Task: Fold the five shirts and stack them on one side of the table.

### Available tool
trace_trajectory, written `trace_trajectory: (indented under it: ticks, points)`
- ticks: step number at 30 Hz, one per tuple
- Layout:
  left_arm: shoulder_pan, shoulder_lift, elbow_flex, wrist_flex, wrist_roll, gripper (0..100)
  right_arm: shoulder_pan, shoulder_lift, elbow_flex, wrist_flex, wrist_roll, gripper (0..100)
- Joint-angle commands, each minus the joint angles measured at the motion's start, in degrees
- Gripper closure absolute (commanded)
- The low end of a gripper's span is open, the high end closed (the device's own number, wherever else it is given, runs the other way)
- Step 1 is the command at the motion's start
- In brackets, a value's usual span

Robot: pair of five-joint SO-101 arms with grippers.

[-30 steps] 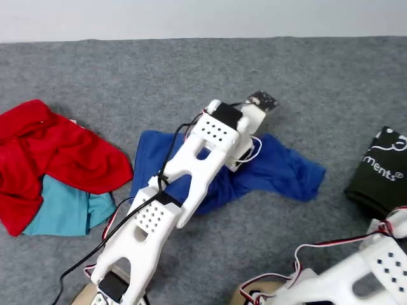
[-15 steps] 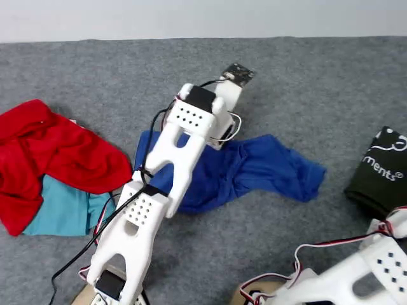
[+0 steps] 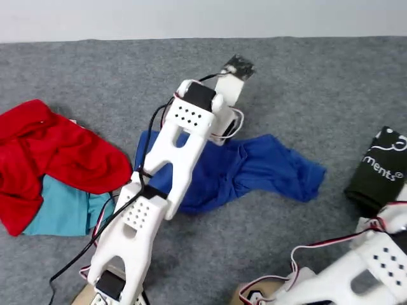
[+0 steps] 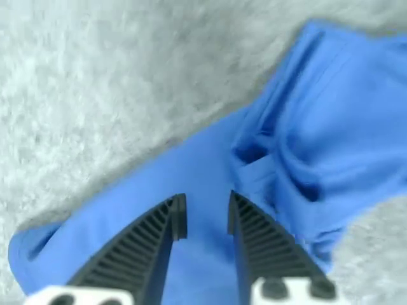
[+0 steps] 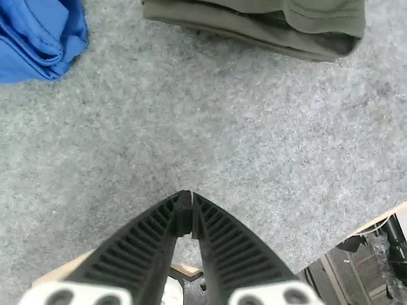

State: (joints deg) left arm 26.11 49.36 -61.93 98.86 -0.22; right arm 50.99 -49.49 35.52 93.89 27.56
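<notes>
A crumpled blue shirt (image 3: 254,168) lies at the middle of the grey table. My left arm (image 3: 184,146) stretches over its left part. The left gripper (image 4: 206,216) hovers over the blue shirt (image 4: 318,140), open by a narrow gap, with nothing between its fingers. A red shirt (image 3: 51,152) lies bunched at the left, on top of a teal shirt (image 3: 70,213). A folded dark shirt (image 3: 381,171) sits at the right edge. My right gripper (image 5: 191,203) is shut and empty above bare carpet, with the dark shirt (image 5: 267,19) beyond it.
The right arm (image 3: 356,273) is low at the front right corner. The table's front edge (image 5: 356,235) runs close to the right gripper. A corner of the blue shirt (image 5: 38,38) lies off to one side of it.
The left arm has swung left and toward the back of the table over the blue shirt. The right arm has shifted slightly.
</notes>
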Motion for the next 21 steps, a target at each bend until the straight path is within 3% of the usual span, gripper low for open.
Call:
trace_trajectory:
  ticks: [1, 5, 9, 21]
  points:
    - [4.9, -6.9, 0.7, 1.7, 0.3, 88, -0.8, -0.9, -0.4, -0.9, -1.9, 98.9]
    - [10.6, -6.8, 5.3, 1.6, 0.3, 88, -2.2, -0.9, -0.4, -0.9, -2.4, 98.9]
    - [11.8, -4.2, 7.8, 1.1, 0.2, 88, -2.6, -0.9, -0.4, -0.9, -2.4, 98.9]
    - [1.7, 4.7, 7.5, -0.4, 0.0, 88, -2.6, -0.8, -0.4, -0.9, -2.1, 98.9]
